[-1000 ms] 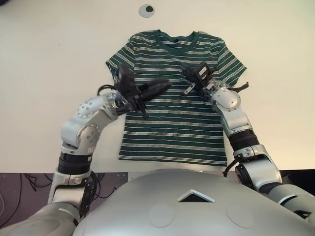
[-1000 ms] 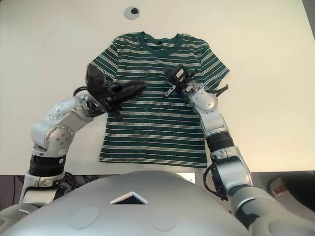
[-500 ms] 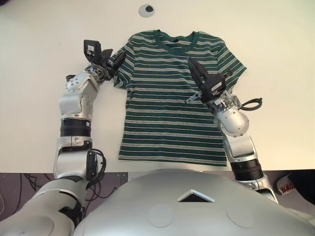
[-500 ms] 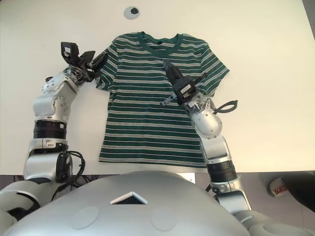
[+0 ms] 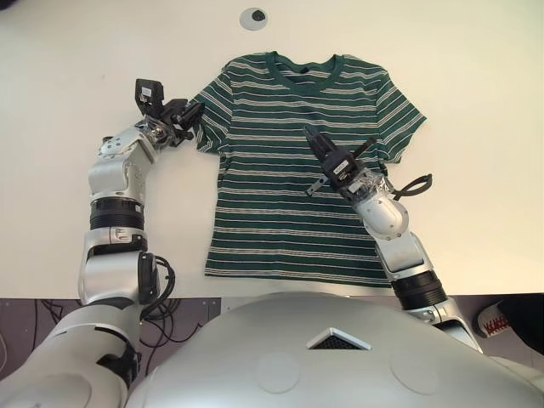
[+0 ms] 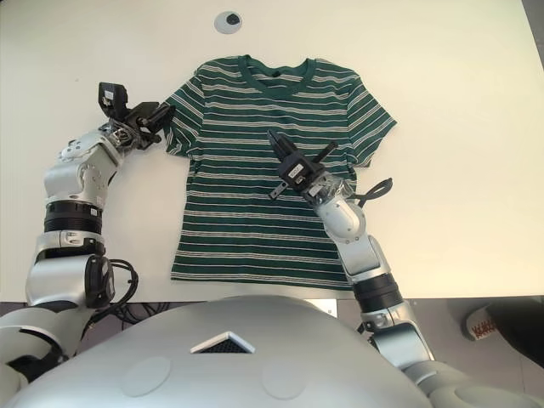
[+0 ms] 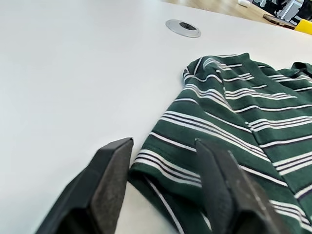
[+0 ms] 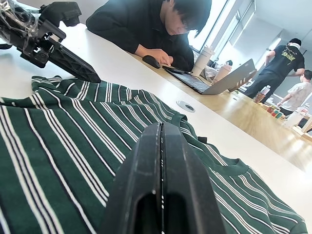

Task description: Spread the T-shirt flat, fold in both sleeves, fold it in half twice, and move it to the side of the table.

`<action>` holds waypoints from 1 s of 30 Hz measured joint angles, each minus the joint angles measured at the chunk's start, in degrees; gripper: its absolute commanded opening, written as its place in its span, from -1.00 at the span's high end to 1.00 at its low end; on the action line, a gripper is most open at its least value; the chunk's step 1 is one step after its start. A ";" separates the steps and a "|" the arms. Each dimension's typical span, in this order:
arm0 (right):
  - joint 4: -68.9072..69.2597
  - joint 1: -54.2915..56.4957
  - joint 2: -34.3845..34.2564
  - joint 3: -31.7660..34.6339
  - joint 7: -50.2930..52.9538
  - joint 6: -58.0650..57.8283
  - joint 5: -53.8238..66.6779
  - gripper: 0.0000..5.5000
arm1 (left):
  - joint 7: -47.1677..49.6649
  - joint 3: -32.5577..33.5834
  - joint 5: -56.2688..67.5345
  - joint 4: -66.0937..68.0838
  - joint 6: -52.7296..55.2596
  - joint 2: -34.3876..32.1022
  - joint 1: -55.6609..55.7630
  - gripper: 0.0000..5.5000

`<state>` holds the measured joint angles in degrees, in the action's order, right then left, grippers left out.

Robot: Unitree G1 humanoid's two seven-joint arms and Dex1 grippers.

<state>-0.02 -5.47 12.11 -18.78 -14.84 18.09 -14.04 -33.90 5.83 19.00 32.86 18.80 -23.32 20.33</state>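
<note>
The green striped T-shirt [image 5: 297,170] lies front up on the white table [image 5: 476,102], collar at the far side. My left gripper [image 5: 189,110] is at the outer edge of the left sleeve [image 7: 195,141]. It is open, low on the table, and the sleeve hem [image 7: 161,168] lies between its two fingers. My right gripper [image 5: 313,140] hovers over the middle of the shirt, pointing toward the collar. Its fingers [image 8: 161,146] are pressed together with nothing between them. The right sleeve [image 5: 404,119] lies spread out.
A round grey grommet [image 5: 252,17] sits in the table beyond the collar. The shirt's bottom hem [image 5: 297,274] lies close to the table's near edge. Bare table stretches to the left and right of the shirt.
My left arm swung from over the shirt's middle out to the left sleeve edge. The right gripper drew back and left over the chest. The left sleeve now sits slightly bunched inward.
</note>
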 measured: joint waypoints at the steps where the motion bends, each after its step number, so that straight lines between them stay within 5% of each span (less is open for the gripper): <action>1: 0.00 0.00 0.02 0.04 0.00 0.02 0.00 1.00 | -0.25 -0.01 -0.02 -0.59 0.41 -0.03 -0.31 0.38; 13: -0.04 -0.13 0.12 0.09 0.01 0.02 -1.23 1.00 | -0.61 0.45 0.74 -11.35 1.73 2.08 -4.52 0.99; 21: -0.70 0.00 -0.06 -1.50 0.00 -0.11 -2.36 1.00 | 2.30 0.41 4.56 -17.80 8.37 7.02 -3.15 0.99; 30: -2.94 1.49 -0.17 -1.93 0.11 -0.22 -3.42 1.00 | 5.29 -9.22 -2.09 -14.50 11.01 12.99 0.69 0.99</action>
<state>-2.96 -3.98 11.94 -20.71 -14.73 17.87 -17.46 -28.61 -3.39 16.91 18.36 29.81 -10.33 21.02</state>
